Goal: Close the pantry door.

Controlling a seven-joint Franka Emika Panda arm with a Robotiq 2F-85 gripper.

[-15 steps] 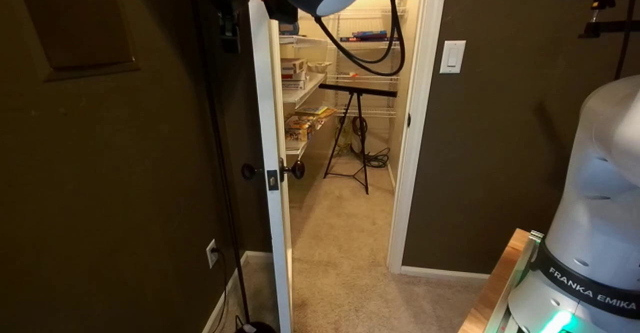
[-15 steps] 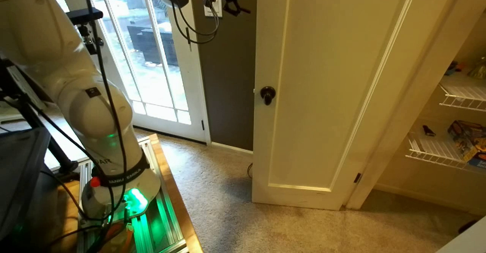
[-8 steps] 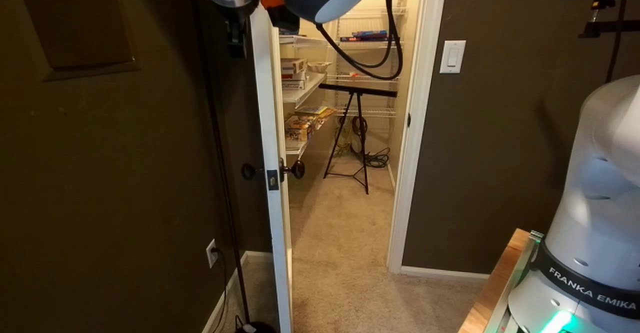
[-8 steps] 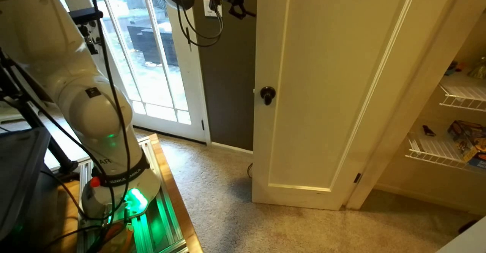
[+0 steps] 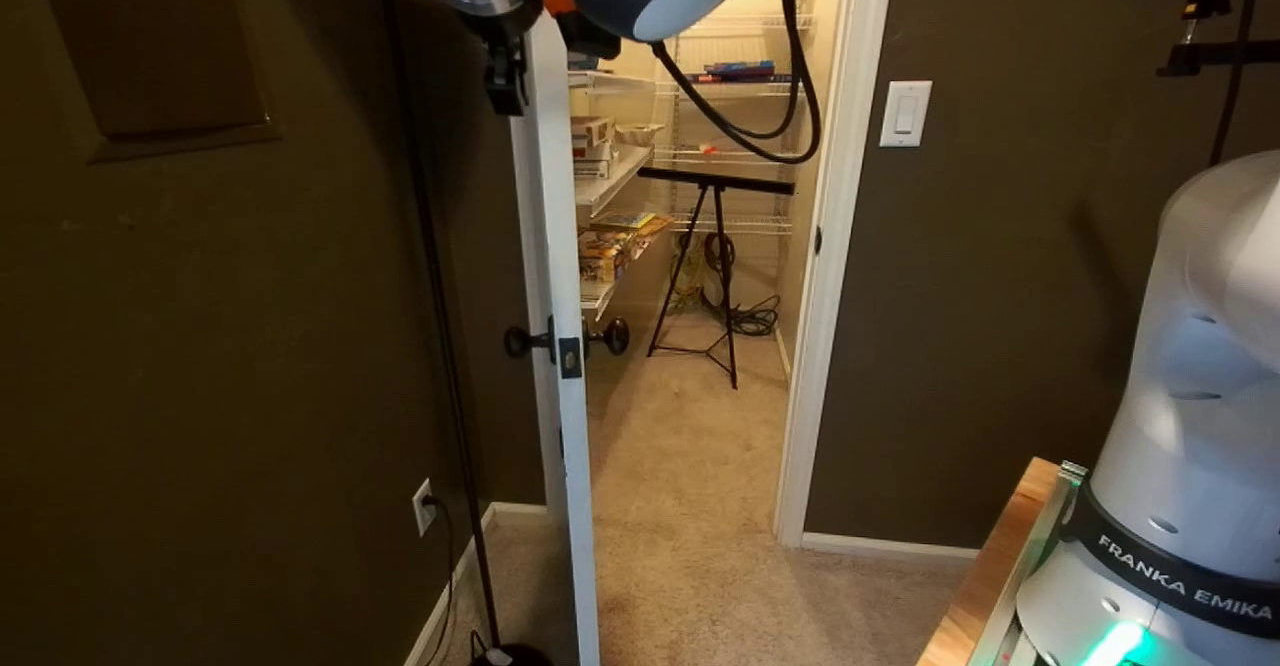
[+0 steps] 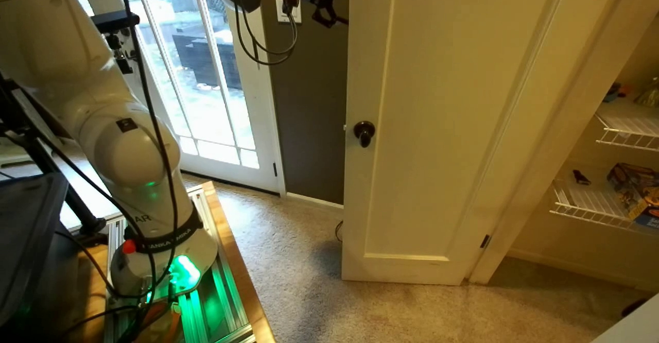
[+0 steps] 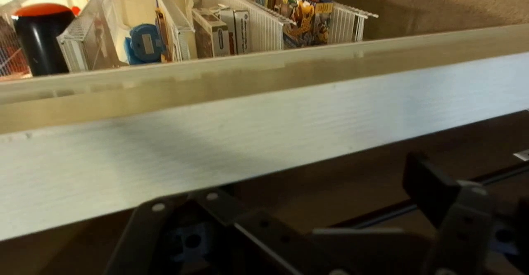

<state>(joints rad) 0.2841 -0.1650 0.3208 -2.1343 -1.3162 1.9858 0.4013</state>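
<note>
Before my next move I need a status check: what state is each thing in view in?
Pantry door: open
Jaws: apart, gripping nothing
Glass door: looks shut, latch side hidden
Base light: lit green
Plug: in the wall outlet
Light switch: position unclear
Black stand: upright, legs spread

Daylight glares through the glass door (image 6: 206,111), warm light fills the pantry (image 5: 735,43), brown walls (image 5: 250,346) look dim, and a soft shadow crosses the pantry door (image 7: 289,130).

Arm (image 6: 121,150) raised, end effector (image 6: 344,0) seemingly spread
</note>
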